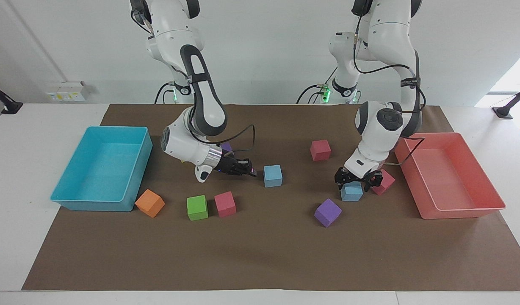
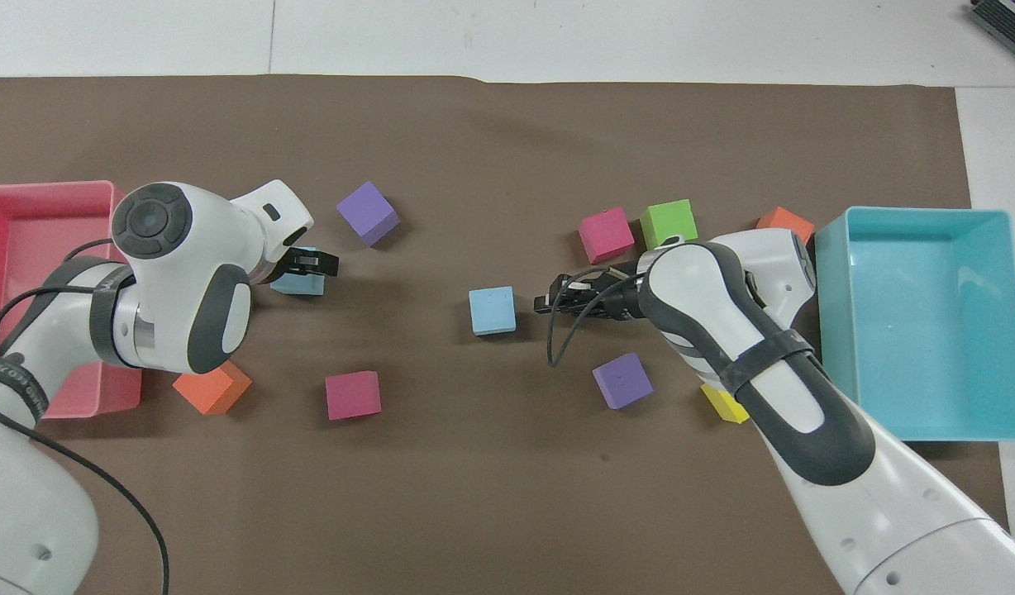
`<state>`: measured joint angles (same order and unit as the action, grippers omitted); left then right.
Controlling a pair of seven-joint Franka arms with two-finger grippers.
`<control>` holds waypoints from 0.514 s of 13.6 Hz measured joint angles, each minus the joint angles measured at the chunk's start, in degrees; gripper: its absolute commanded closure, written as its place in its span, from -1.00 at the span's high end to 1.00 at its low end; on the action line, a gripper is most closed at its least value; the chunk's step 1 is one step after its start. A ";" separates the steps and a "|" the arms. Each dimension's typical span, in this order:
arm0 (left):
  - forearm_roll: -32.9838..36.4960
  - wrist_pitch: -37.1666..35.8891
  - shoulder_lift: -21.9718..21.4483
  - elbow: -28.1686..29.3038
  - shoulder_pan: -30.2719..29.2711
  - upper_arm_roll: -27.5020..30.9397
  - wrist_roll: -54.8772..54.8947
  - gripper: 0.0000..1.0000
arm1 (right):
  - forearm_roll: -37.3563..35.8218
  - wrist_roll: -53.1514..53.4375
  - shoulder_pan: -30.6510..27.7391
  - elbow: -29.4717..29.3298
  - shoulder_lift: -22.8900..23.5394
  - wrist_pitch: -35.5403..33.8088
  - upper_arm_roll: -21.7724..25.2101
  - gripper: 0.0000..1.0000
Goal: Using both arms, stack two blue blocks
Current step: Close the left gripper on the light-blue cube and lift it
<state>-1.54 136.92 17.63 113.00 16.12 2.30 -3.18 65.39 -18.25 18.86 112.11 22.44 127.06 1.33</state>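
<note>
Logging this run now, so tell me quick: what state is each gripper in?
Left gripper: down at a blue block, fingers open.
Right gripper: beside the other blue block, holding nothing, fingers cannot be told.

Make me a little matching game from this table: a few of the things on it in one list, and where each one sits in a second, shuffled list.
Things:
1. yellow cube
2. green cube
3. orange cube
4. blue cube

Places:
A. beside the turquoise tray
B. just ahead of the right gripper
C. mostly hidden under the right arm in the overhead view
D. next to a pink cube

Pairs: 1-C, 2-D, 3-A, 4-B
</note>
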 measured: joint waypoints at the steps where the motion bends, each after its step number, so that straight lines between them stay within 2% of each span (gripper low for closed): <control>1: 0.00 0.00 0.18 0.04 0.00 0.01 -0.06 1.00 | 0.08 -0.13 0.00 0.17 0.13 0.05 0.01 -1.00; 5: 0.00 0.00 0.69 0.71 0.00 0.01 -0.81 1.00 | 0.25 -0.33 0.00 0.30 0.73 0.19 0.01 -1.00; 6: 0.00 0.00 0.71 0.77 0.00 0.01 -1.37 0.28 | 0.25 -0.33 0.00 0.30 0.73 0.20 0.01 -1.00; 7: 0.00 0.00 0.71 0.77 0.01 0.01 -2.58 -0.62 | 0.26 -0.33 0.00 0.30 0.73 0.20 0.01 -1.00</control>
<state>-1.55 136.92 18.34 113.78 16.13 2.31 -5.76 65.65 -18.59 18.86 112.41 23.16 127.26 1.33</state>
